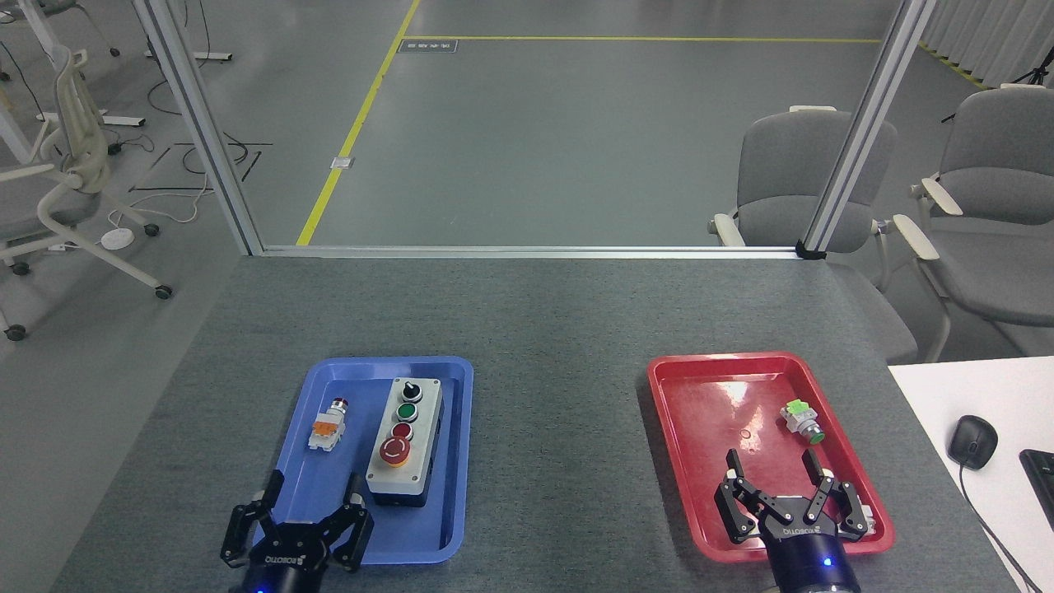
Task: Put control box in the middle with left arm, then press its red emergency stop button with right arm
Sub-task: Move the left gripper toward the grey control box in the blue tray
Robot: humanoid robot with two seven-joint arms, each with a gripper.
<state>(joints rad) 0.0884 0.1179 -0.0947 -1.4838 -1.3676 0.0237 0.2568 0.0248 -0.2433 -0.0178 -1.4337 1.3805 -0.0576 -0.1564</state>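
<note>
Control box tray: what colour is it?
Blue; the control box sits in a blue tray, seen in the head view.

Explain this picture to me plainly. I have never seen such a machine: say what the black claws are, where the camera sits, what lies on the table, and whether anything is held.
The camera sits in a robot's head, looking down at a grey table. The two black claws at the bottom are its own hands: the left gripper and the right gripper. Both are open and hold nothing.

A blue tray holds a control box with a row of buttons, the nearest being the red emergency stop button, and a small loose switch part. A red tray holds a small green-topped part. At the far right are a computer mouse and grey chairs.
</note>
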